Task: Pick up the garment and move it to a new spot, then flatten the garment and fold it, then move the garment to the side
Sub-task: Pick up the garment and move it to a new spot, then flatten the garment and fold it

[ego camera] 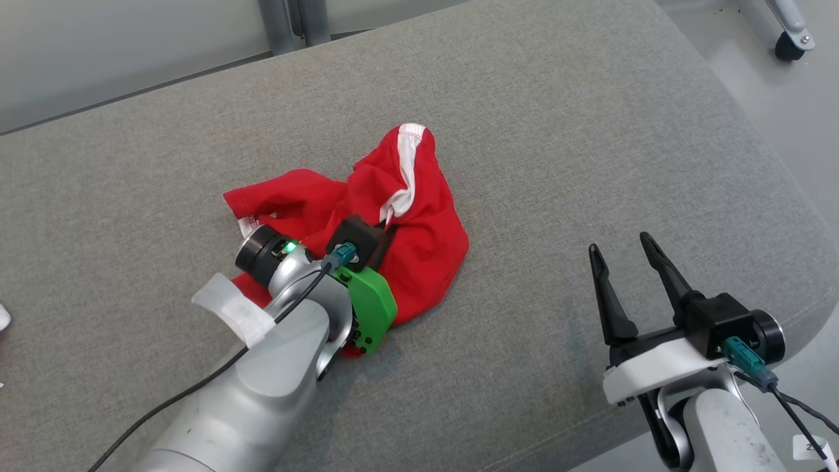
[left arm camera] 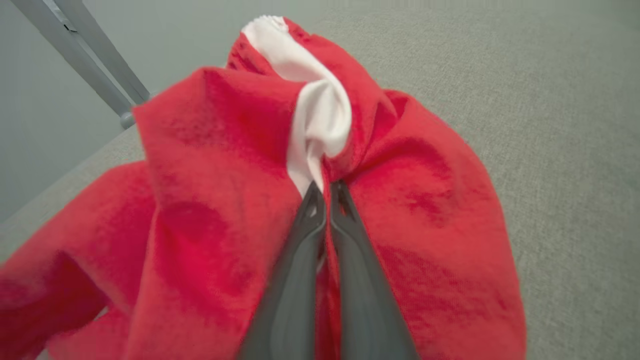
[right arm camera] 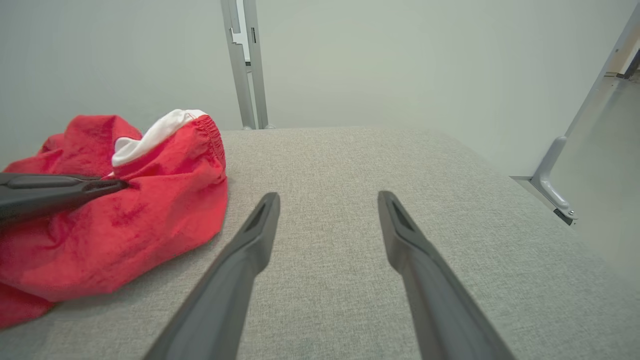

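**tobi_k:** So where was everything at that point?

**marl:** The red garment (ego camera: 419,223) lay crumpled about mid-way across the grey cushion (ego camera: 590,118). The left gripper (left arm camera: 326,187) had its fingers pressed together on a small pinch of cloth, right where the white stripe (left arm camera: 320,115) bunches into the red. The right gripper (ego camera: 619,242) was spread wide with nothing in it, parked near the cushion's right front corner, well apart from the cloth.

**tobi_k:** What would've worried you?

**marl:** That pinch looked thin to me. With only one fold caught, I'd guess a quick lift could let it slide out, or the rest would hang in a clump and twist, making the flattening harder. A low drag might also snag it on the rough weave.

**tobi_k:** Room to move it?

**marl:** Plenty of bare cushion beyond the garment and off to the left. The right side rounded off to the floor, with a caster wheel (ego camera: 788,47) out there, so cloth set down too far right could slip over. Grey frame legs (ego camera: 288,23) stood past the far edge.
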Tool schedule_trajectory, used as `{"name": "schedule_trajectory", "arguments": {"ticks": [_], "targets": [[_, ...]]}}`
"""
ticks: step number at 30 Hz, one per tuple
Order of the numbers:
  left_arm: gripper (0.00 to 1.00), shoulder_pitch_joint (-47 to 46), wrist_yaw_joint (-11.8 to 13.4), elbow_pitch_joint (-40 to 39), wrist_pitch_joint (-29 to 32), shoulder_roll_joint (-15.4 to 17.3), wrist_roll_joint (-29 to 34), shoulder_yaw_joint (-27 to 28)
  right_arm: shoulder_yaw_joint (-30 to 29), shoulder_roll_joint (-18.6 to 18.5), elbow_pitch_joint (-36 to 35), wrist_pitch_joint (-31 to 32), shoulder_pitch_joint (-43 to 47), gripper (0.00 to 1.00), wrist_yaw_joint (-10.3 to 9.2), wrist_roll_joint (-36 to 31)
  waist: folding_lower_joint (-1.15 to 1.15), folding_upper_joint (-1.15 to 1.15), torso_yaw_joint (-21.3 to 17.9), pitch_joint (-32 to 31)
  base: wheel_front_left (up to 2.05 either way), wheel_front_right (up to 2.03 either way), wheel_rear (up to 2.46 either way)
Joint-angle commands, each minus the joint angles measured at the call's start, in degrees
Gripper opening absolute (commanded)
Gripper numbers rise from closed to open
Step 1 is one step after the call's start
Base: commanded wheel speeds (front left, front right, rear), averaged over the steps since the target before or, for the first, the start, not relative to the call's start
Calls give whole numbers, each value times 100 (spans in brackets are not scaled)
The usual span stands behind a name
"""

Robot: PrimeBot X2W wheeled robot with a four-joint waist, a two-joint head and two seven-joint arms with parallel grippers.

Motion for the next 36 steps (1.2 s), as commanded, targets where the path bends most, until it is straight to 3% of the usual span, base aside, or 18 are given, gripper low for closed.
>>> {"name": "schedule_trajectory", "arguments": {"ticks": [1,2,3,4,14,22,29,36], "targets": [[40,-141,66,115,-142,-36,-47,26,-47,-5,-15,-21,-44,100,-2,-25,0,0,47,-39,0,0,0],[87,-174,90,161,-212,-51,-64,8,-64,-4,-24,-21,-26,100,-2,-47,0,0,81,-59,0,0,0],[87,-174,90,161,-212,-51,-64,8,-64,-4,-24,-21,-26,100,-2,-47,0,0,81,-59,0,0,0],[100,-202,107,206,-266,-57,-101,0,-75,-3,-28,-21,-4,100,-2,-62,0,0,122,-82,0,0,0],[100,141,-68,-347,-444,-81,-1003,-261,-103,-7,49,-21,190,100,-2,-184,0,0,805,-511,0,0,0],[100,708,73,-364,-516,-80,-1524,-134,-57,-7,109,-21,361,100,-2,-259,0,0,1338,-846,0,0,0],[100,1061,300,-26,-548,4,-1953,280,-21,-8,90,-21,390,100,-2,-281,0,0,1416,-849,0,0,0],[100,1089,245,477,-452,8,-2372,599,32,-7,75,-21,260,100,-2,-327,0,0,1216,-640,0,0,0]]}}
